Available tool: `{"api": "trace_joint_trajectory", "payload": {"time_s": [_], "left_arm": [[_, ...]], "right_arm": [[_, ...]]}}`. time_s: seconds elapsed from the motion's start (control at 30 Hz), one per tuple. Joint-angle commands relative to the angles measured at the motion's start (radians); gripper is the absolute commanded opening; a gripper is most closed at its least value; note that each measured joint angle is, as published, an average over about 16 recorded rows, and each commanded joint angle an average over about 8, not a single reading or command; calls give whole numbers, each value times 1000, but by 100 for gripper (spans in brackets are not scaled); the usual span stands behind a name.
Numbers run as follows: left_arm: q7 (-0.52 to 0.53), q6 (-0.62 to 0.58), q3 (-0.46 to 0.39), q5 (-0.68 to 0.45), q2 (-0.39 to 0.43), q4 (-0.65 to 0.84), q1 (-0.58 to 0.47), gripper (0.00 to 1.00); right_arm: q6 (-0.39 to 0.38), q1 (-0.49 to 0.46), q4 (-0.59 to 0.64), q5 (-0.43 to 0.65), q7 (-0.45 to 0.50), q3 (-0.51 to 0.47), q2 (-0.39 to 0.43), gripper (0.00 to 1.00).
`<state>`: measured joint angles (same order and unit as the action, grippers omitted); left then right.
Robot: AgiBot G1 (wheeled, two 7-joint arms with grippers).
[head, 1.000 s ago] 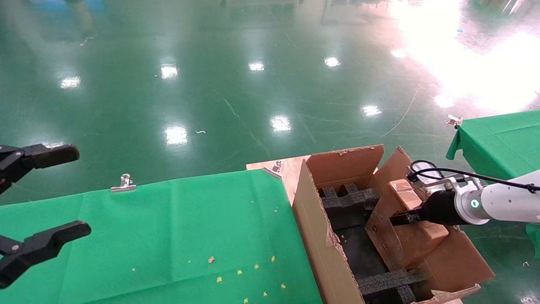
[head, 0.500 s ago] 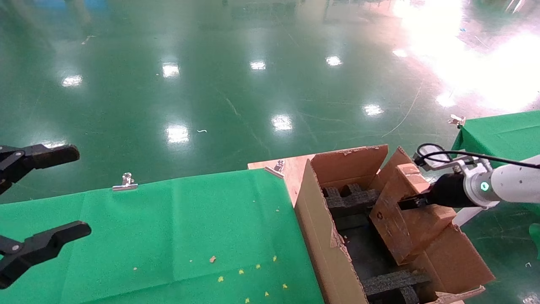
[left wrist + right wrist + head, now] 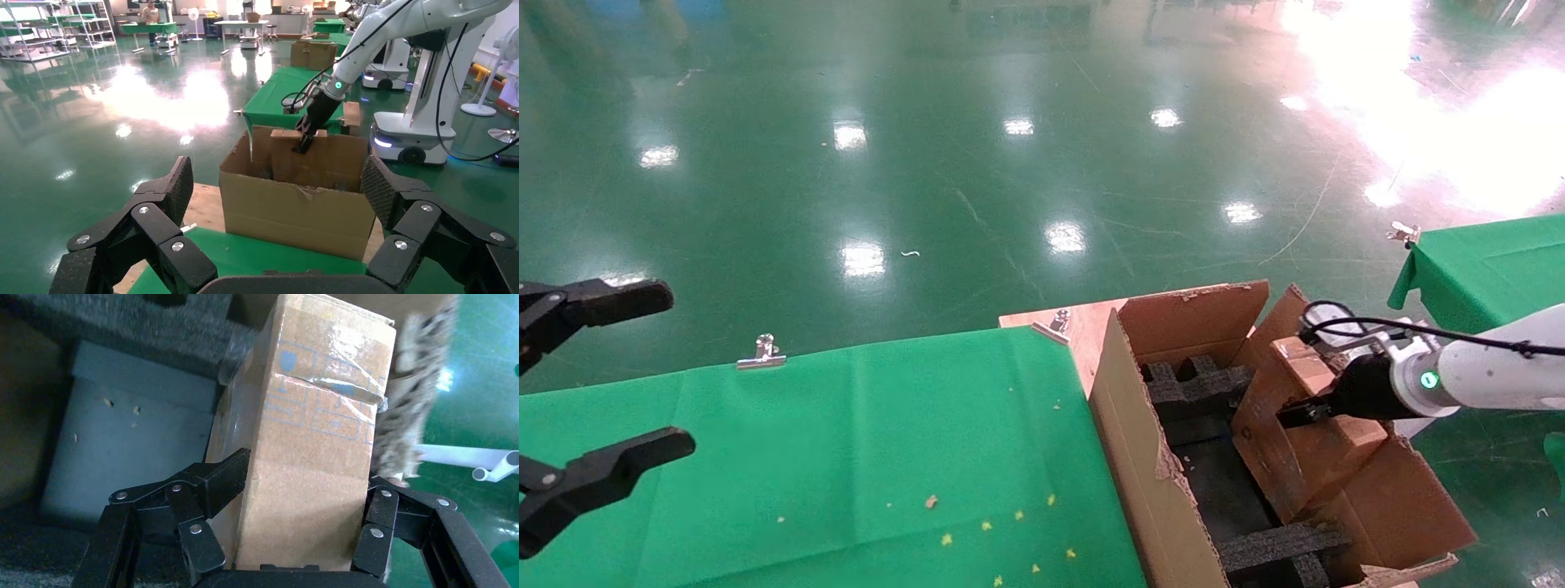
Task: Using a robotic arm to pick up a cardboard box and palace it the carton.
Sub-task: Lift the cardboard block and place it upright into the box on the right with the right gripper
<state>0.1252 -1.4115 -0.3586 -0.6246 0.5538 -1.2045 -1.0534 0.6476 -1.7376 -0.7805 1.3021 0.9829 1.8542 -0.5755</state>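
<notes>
While gripper [image 3: 1303,411] clamps cardboard box [image 3: 1307,441], inside carton [image 3: 1140,457]

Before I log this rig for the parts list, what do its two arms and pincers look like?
The right arm is white and tubular, with a green ring light, a silver block and a looping black cable. Its right pincer is black, built of riveted links. The left pincer matches: matte black fingers with textured pads.

large brown corrugated carton [image 3: 1140,457] at right end of green cloth-covered table [image 3: 846,457] | small closed brown cardboard box [image 3: 1295,441] tilted inside carton, against its right side | black foam inserts [image 3: 1197,388] in carton, left of and behind box | metal clip [image 3: 761,353] on table's far edge | second green table [image 3: 1491,269] far right
</notes>
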Motion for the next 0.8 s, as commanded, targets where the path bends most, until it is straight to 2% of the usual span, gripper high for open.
{"api": "trace_joint_trajectory", "payload": {"time_s": [0.03, 0.73, 0.8], "left_arm": [[0, 0, 0, 0, 0, 0, 0, 100], [0, 0, 0, 0, 0, 0, 0, 100], [0, 0, 0, 0, 0, 0, 0, 100]], "right_arm": [[-9, 15, 2, 4, 3, 6, -11, 0], [-30, 121, 33, -43, -20, 8, -44, 0], [-31, 127, 41, -49, -27, 6, -47, 6]]}}
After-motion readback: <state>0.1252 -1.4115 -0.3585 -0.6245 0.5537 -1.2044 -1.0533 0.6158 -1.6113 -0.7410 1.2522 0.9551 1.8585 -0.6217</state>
